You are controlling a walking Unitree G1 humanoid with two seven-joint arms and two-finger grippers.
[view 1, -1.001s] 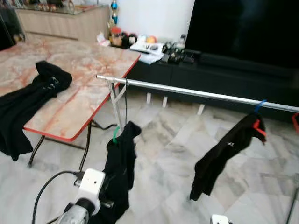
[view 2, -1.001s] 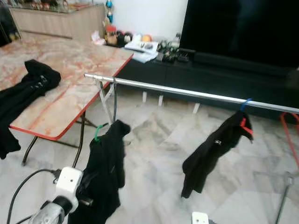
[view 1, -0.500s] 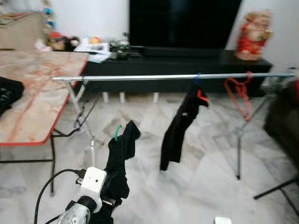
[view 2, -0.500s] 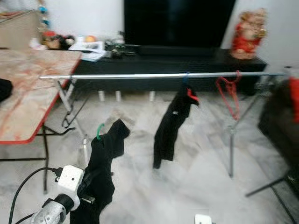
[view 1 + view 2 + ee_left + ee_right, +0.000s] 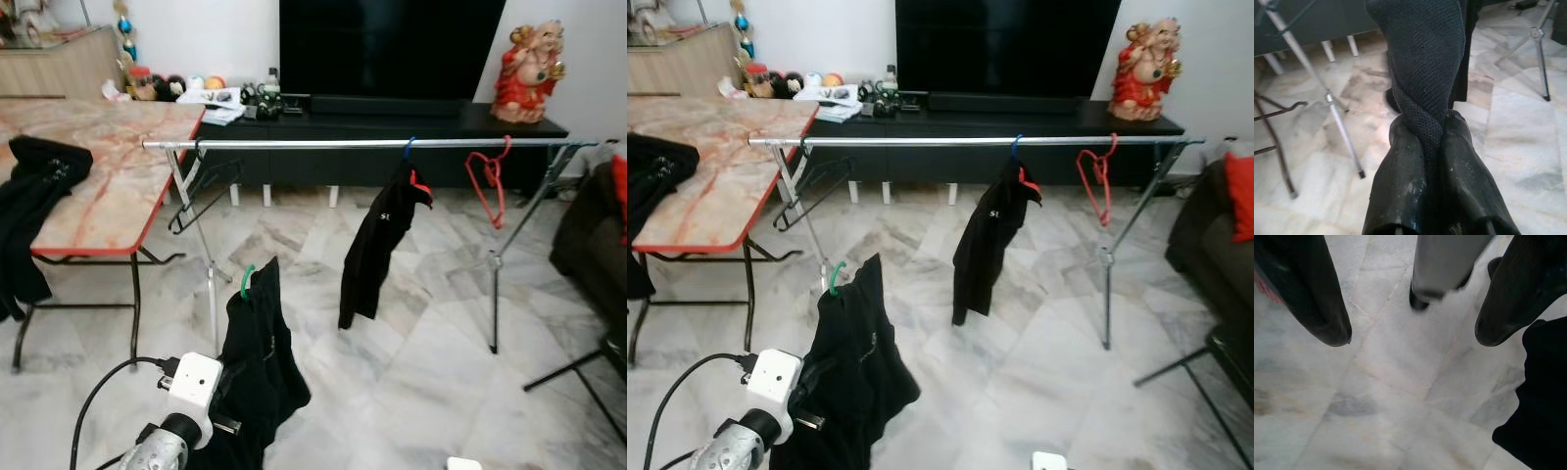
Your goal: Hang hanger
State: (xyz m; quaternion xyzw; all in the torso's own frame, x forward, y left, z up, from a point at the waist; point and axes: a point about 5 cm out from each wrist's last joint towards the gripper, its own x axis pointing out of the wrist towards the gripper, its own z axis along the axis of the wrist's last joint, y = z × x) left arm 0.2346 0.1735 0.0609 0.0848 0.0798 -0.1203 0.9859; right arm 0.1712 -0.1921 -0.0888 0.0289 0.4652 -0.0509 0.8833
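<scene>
A black garment (image 5: 260, 357) on a green hanger, whose hook (image 5: 247, 277) sticks up, hangs low in front of me. My left gripper (image 5: 1425, 131) is shut on a twisted fold of this garment (image 5: 1422, 58). The silver rail (image 5: 323, 144) runs across the room beyond it, higher than the hook. On the rail hang a black top on a blue hanger (image 5: 380, 240), an empty red hanger (image 5: 487, 181) and an empty black hanger (image 5: 201, 181). My right gripper (image 5: 1413, 333) is open, low over the marble floor, holding nothing.
A marble-topped table with a red edge (image 5: 118, 186) stands to the left with black clothes (image 5: 34, 186) on it. The rail's legs (image 5: 495, 294) splay onto the floor. A dark TV console (image 5: 441, 113) lies behind and a sofa (image 5: 593, 235) at the right.
My view has swung to the right, from the table and the rail's left end to the whole rail. The garment stays in my left gripper at the same height.
</scene>
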